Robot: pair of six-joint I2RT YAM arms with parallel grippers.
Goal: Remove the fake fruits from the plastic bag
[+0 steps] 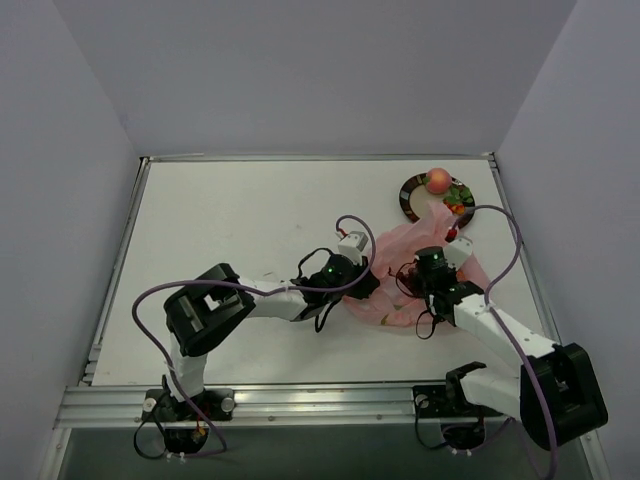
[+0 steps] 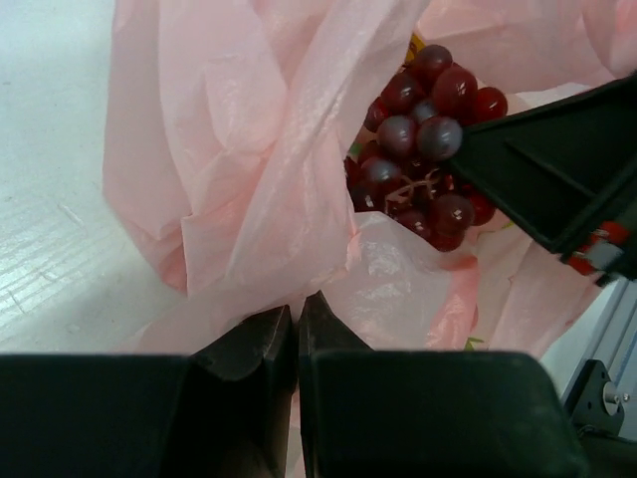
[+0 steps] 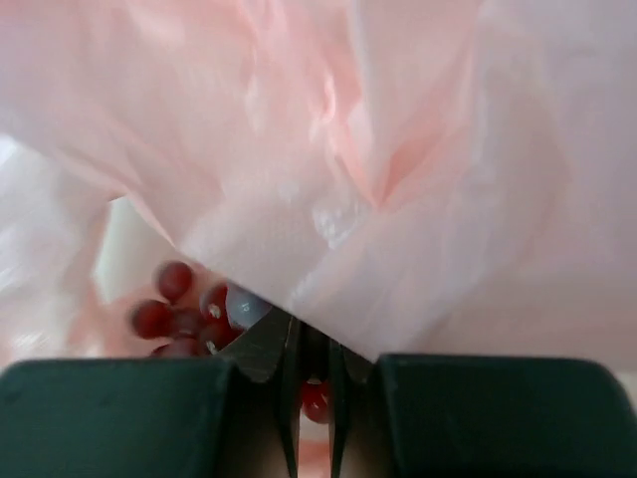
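Bag [image 1: 400, 245], from the top view: lying crumpled right of the table's centre, just short of the plate [image 1: 408, 196], and sitting pinned between the left gripper [image 1: 366, 280] on its left side and the right gripper [image 1: 418, 282] on its near right. Carrying a peach [image 1: 437, 180] on the plate already, close to the right arm. From the left wrist: clenching on a fold of bag film right at the fingertips [image 2: 267, 339], and so holding the mouth open. Looking straight ahead and to the right through that opening onto the grapes [image 2: 423, 149], a dark red cluster running with its long axis from upper right down to lower left. Touching the cluster's right flank with a black finger of the right gripper, which makes that arm clearly the nearer of the two. Peeking above the cluster, a yellow scrap too small to name. From the right wrist: reaching under a hanging sheet of bag [image 3: 398, 179], with the jaws drawn almost together [image 3: 314, 349] and grapes [image 3: 179, 309] lying just left of the tips, one more showing low in the slit. Pinching a stem, film or nothing: impossible to tell. Probably needing a pull back out through the mouth. Showing no brand or readable writing anywhere.
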